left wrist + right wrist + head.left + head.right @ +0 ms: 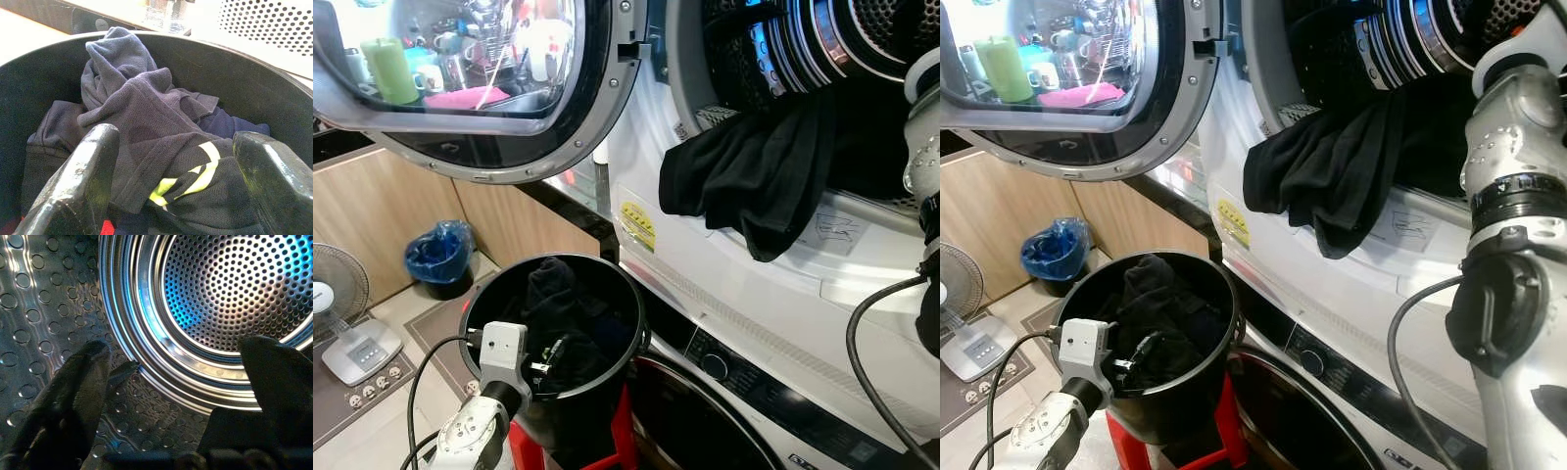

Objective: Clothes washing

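A black bucket (478,305) stands below the open washer drum (234,289), holding dark clothes (146,112), one with a yellow-green mark. My left gripper (174,137) hovers just over that pile inside the bucket, open, nothing between its fingers. A black garment (744,176) hangs out over the lower rim of the drum mouth. My right arm (1518,245) reaches up into the drum. There the right gripper (181,352) is open, facing the perforated steel back wall with nothing held.
The round washer door (460,88) stands swung open to the left, above the bucket. A red stool (622,431) carries the bucket. A second machine's dark door (705,431) sits below. On the floor at the left are a fan (333,284), a blue-bagged bin (438,253) and a patterned mat (372,387).
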### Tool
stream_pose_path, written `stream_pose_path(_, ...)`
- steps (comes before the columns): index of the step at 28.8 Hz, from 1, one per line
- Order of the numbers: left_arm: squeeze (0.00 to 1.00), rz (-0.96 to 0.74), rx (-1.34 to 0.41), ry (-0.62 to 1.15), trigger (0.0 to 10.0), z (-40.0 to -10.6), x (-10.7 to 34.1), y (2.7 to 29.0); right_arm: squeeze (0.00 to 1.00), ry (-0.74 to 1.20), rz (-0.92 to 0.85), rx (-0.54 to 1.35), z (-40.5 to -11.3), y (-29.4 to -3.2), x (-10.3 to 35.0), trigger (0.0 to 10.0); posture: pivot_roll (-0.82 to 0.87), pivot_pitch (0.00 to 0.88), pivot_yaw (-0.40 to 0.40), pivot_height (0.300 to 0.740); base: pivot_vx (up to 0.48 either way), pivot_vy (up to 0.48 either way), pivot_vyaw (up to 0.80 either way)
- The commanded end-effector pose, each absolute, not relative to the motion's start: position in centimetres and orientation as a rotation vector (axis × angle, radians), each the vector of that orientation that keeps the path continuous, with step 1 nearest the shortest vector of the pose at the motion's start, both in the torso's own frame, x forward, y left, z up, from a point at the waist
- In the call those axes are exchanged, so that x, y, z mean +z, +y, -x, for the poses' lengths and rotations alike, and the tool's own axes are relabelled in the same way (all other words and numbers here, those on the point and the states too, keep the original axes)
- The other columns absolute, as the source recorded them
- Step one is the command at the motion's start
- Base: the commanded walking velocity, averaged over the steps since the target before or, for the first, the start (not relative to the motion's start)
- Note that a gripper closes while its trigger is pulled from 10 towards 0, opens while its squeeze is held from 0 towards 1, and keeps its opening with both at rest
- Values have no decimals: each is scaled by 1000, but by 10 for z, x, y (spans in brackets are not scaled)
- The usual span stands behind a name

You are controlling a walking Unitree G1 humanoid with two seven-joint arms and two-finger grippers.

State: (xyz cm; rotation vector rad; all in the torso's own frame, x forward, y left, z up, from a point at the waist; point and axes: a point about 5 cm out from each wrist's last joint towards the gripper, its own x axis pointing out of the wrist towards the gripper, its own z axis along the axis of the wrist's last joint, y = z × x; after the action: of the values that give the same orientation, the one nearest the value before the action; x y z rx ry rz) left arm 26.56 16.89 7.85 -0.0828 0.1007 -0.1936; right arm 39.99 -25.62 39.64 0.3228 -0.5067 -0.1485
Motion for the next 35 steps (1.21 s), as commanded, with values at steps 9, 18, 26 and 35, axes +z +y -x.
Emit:
stream_pose_path(9, 0, 92, -216, 91, 10000, -262, 79, 167, 0, -842, -532, 183, -375, -265, 418, 10000, 43, 59, 10, 740, 0, 0, 0)
stream_pose_path(18, 0, 96, -227, 89, 10000, -263, 79, 165, 0, -954, -487, 597, -352, -251, 418, 10000, 46, 59, 11, 740, 0, 0, 0)
stream_pose_path(26, 0, 92, -239, 91, 10000, -262, 78, 165, 0, -906, -350, 970, -319, -223, 394, 10000, 43, 54, 11, 740, 0, 0, 0)
stream_pose_path(35, 0, 93, -257, 94, 10000, -261, 77, 162, 0, -877, -318, 1233, -281, -195, 383, 10000, 40, 47, 9, 740, 0, 0, 0)
